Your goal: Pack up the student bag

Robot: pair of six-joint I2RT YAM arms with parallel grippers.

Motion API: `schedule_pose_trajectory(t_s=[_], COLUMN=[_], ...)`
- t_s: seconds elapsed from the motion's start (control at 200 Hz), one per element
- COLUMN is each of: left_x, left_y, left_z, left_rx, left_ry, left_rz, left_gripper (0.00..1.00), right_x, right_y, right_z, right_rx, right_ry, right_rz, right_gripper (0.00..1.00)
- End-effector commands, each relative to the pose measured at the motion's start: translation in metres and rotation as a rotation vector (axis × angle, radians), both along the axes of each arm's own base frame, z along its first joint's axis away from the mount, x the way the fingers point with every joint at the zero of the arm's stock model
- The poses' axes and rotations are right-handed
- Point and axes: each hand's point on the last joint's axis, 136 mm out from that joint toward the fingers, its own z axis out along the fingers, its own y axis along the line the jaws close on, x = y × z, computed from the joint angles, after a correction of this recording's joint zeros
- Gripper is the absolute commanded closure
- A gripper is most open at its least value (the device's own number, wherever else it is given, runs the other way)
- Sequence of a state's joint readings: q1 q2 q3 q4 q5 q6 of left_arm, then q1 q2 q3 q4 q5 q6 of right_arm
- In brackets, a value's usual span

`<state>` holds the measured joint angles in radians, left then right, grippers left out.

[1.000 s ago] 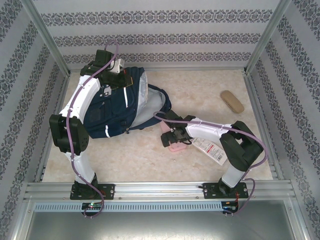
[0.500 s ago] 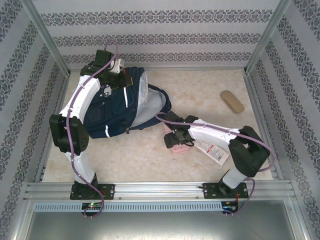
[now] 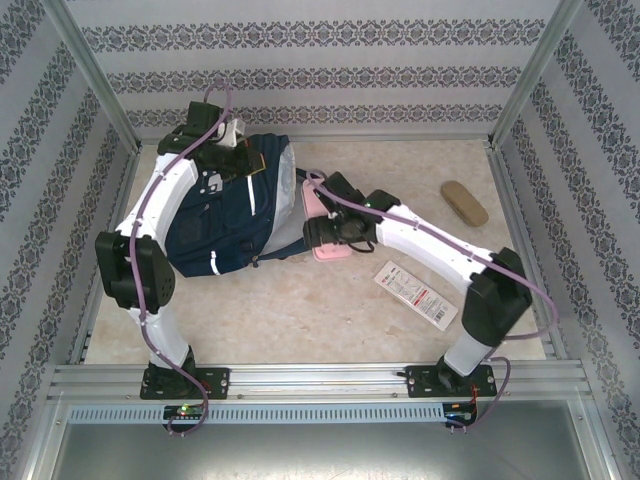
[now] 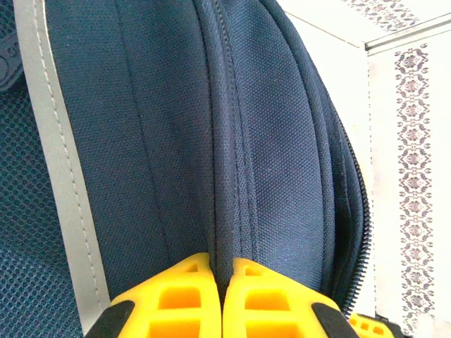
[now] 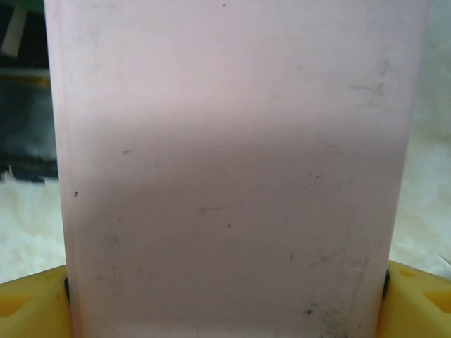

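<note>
The right gripper [image 3: 325, 230] has lifted the pink case [image 3: 314, 203] off the tabletop [image 3: 300, 320], where it lay a second ago beside the white packet [image 3: 415, 295]. It now carries the case up to the open mouth of the student bag [image 3: 225, 225]. The right wrist view shows the case [image 5: 225, 155] clamped across its width, the gripper [image 5: 225, 310] spread wide around it with a yellow finger at each lower corner. This suggests the pick is done and the insertion is next. The bag lies on its side at the back left of the tabletop, its pale lining [image 3: 290, 190] facing the incoming case. The left gripper [image 3: 245, 158] is closed tight at the bag's top edge. Its wrist view shows the fingers [image 4: 190, 299] pinching a ridge of navy fabric [image 4: 225, 141] next to the zip [image 4: 359, 211], apparently to keep the mouth open. The packet, now uncovered by the arm, and a tan pouch [image 3: 465, 203] at the back right are not yet packed. The case is broad and flat, so its leading edge may catch the rim of the opening or the slack lining unless it goes in at an angle.
</note>
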<state>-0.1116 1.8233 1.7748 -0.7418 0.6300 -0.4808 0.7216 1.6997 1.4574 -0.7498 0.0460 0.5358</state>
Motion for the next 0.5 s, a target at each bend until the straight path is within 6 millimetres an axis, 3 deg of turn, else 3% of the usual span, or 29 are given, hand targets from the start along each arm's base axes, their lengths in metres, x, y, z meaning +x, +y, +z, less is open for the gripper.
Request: schedule_pose_trajectory(t_s=[0.0,0.205,0.36,0.495], left_x=[-0.010,-0.023,-0.027,-0.028], left_y=[-0.013,-0.015,-0.021,-0.021], left_z=[0.067,0.074,0.075,0.074], left_rx=[-0.116,-0.133,-0.175,-0.174], left_ry=[-0.172,-0.185,-0.176,-0.177], left_rz=[-0.060,-0.076,-0.097,-0.094], left_gripper=[1.00,1.00,1.00,1.00], right_x=[0.030,0.072,0.089,0.093], right_y=[0.016,0.046,0.069,0.078], right_z=[0.004,-0.003,-0.004,-0.027], right_rx=[0.072,0.204,0.233,0.211], right_ry=[0.003,0.036,0.027,0.083], right_rz=[-0.060,-0.095,-0.082,-0.098], right_gripper=[0.14,0.14,0.14,0.14])
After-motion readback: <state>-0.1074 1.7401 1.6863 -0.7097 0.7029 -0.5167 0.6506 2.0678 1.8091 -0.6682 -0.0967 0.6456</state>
